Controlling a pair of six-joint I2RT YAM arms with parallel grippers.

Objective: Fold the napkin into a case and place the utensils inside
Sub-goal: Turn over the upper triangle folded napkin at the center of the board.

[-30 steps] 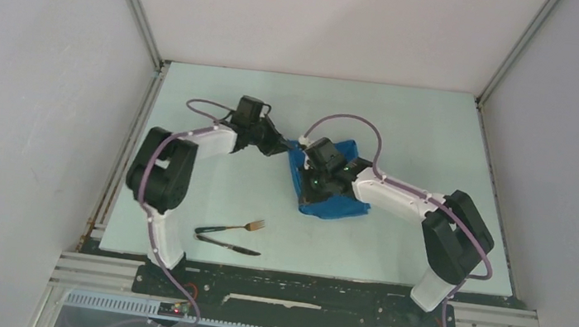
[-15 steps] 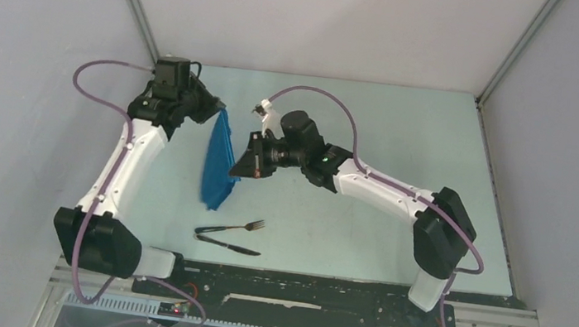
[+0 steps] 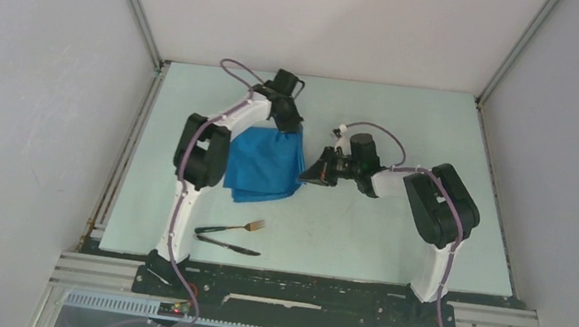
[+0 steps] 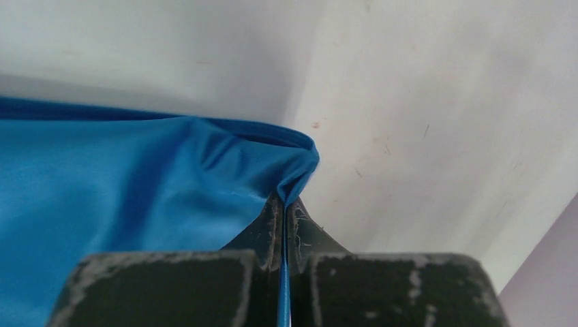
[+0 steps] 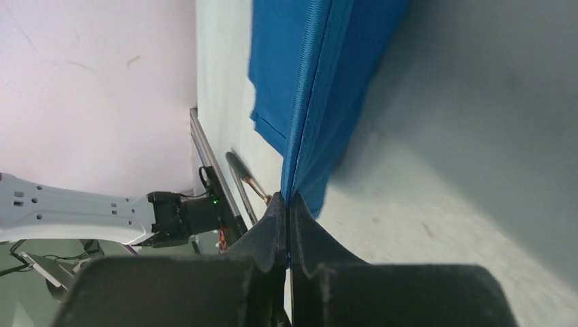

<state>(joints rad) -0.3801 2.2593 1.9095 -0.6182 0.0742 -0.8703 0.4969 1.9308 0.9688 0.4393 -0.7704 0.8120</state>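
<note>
The bright blue napkin (image 3: 263, 164) is a broad sheet left of the table's middle. No case shows in any view. My left gripper (image 3: 297, 129) is shut on the napkin's far right corner (image 4: 300, 160), with cloth pinched between the pads. My right gripper (image 3: 306, 176) is shut on its near right corner (image 5: 310, 177), and the right hem runs taut between the two. The utensils lie near the front edge, apart from the cloth: the fork (image 3: 240, 227) and, just in front of it, the dark knife (image 3: 229, 245).
Pale walls close the table (image 3: 395, 226) in at the back and on both sides, with metal rails at the left and right edges. The left arm's upright link (image 3: 202, 153) stands against the napkin's left side.
The napkin went from a broad sheet, to a narrow hanging strip, to a broad sheet now. Both arms shifted, each still shut on the cloth. Fork and knife have not moved.
</note>
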